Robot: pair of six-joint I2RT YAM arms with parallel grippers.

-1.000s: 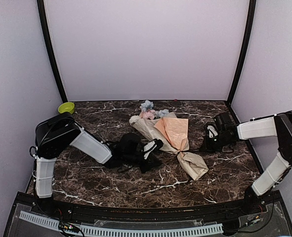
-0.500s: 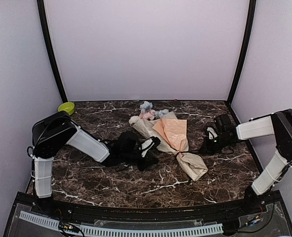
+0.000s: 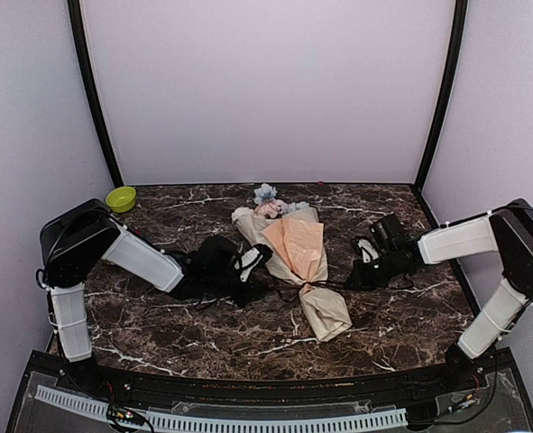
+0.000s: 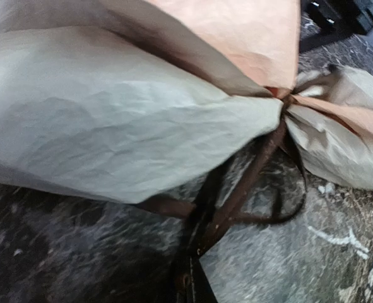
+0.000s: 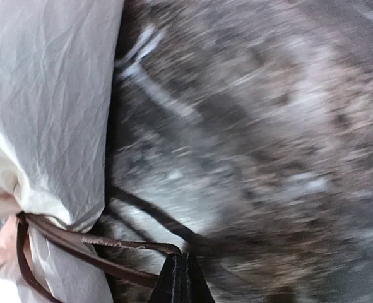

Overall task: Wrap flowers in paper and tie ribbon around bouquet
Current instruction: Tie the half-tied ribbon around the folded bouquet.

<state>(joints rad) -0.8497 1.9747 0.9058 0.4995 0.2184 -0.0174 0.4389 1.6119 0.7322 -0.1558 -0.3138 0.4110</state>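
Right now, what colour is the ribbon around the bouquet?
Dark brown ribbon, best seen in left wrist view.

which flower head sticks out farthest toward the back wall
The pale blue artificial rose head; the pink rose head and white rose head lie further forward.

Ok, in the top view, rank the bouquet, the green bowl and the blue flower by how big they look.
1. Bouquet: by far the largest.
2. Green bowl.
3. Blue flower: only slightly smaller than the bowl. The two look close, so their order is unsure.
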